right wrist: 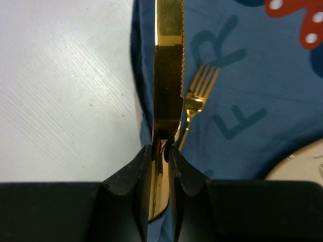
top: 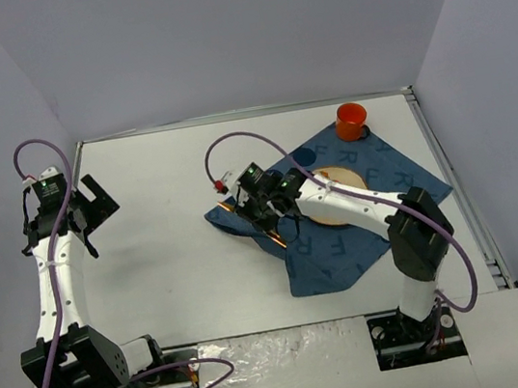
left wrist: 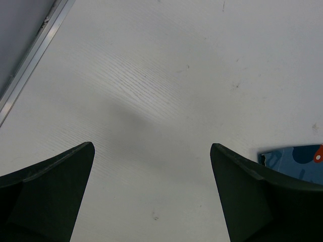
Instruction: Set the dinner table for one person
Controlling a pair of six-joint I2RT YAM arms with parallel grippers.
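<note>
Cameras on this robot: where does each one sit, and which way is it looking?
Top external: high up behind the arms, looking down on the dinner table; both whole arms show.
Left wrist: on the left arm, looking down at bare table between the fingers of the open left gripper.
Right wrist: on the right arm, looking along the gold knife pinched in the right gripper, fork beside it.
Shared: all three see the blue cloth; top and right wrist both see the plate.
</note>
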